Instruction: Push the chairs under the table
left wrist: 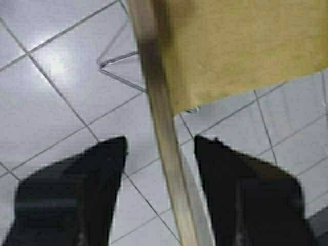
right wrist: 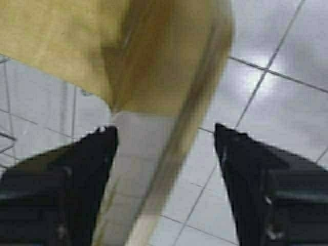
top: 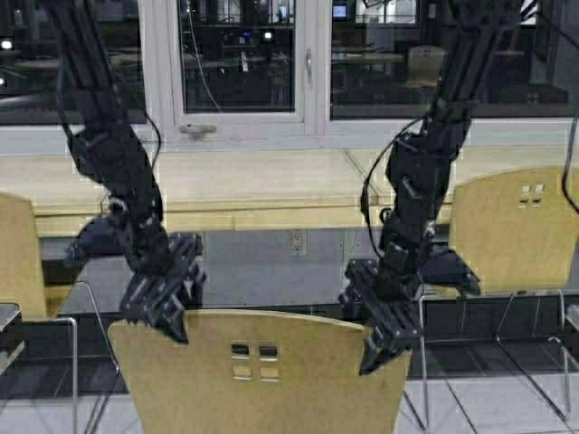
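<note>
A light-yellow plywood chair with four small square holes in its back stands nearest me, in front of the long pale-wood table. My left gripper hangs over the left end of the chair's top edge, open, one finger on each side of the edge. My right gripper straddles the right end of the same edge, also open. Two more chairs stand by the table: one at the right and one at the far left.
A window with a white frame runs behind the table, and a wall socket sits beneath the top. The floor is pale tile. Thin chrome chair legs show at the right and left.
</note>
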`<state>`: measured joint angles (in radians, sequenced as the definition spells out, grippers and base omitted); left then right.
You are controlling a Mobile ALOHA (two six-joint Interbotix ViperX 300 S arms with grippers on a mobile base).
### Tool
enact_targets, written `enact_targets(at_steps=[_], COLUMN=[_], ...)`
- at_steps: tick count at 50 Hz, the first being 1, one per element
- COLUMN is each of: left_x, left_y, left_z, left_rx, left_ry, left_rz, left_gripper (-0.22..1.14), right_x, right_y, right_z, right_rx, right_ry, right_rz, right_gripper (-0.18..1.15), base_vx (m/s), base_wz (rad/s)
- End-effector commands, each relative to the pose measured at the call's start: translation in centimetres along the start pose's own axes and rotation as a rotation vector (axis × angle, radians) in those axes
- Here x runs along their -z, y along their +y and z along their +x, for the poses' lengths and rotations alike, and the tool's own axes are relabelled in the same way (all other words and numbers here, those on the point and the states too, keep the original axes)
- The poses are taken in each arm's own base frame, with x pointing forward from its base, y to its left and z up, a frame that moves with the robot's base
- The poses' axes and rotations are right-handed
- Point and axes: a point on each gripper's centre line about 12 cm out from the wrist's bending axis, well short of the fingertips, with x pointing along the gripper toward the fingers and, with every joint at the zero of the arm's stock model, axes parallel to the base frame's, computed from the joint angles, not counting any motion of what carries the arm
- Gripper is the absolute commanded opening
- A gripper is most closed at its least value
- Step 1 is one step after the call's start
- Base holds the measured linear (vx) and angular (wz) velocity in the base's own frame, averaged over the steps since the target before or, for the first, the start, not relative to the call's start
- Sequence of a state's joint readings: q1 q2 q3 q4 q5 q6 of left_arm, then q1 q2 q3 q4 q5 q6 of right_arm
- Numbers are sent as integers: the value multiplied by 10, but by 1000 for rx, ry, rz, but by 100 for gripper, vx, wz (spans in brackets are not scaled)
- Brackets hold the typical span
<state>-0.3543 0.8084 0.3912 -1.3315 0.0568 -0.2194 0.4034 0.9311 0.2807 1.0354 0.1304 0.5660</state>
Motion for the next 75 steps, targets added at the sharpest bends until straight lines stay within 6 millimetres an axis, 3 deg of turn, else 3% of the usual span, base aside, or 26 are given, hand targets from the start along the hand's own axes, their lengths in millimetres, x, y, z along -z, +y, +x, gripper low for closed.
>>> enact_targets(at_steps=[1, 10, 15, 18, 26, 29, 32, 46, 55, 75], left_x=[-4, -7, -10, -12, -15, -16, -16, -17, -15, -11], left_y=[-11, -9, -10, -12, -13, -14, -16, -34, -35, -33], left_z=[13, 25, 27, 26, 25, 25, 26, 29, 30, 32], left_rx=[20, 11, 14, 17, 21, 24, 28, 71, 71, 61], left_ry=[-3, 5, 2, 0, 0, -3, -1, -3, 7, 27], left_rz=[-15, -24, -27, -32, -39, -42, -43, -37, -35, -9], left_gripper=[82, 82, 74, 62, 16, 2, -3, 3, 3, 3], right_x=[2, 1, 1, 1, 0, 0, -4, -25, -32, -29], right_y=[8, 1, 2, 4, 7, 7, 8, 16, 15, 10], right_z=[1, 11, 13, 13, 13, 12, 12, 10, 9, 2], right_rx=[-18, 2, -1, -6, -15, -16, -20, -45, -42, -30], right_ry=[2, 1, 2, -1, -4, -5, -11, -41, -49, -46], right_rz=[-14, -33, -35, -35, -36, -36, -32, -37, -42, -57], right_gripper=[92, 90, 80, 65, 10, 0, 1, 4, 4, 4], base_vx=[0, 0, 0, 1, 2, 4, 5, 8, 15, 23], base_wz=[0, 0, 0, 0, 1, 0, 1, 8, 15, 8])
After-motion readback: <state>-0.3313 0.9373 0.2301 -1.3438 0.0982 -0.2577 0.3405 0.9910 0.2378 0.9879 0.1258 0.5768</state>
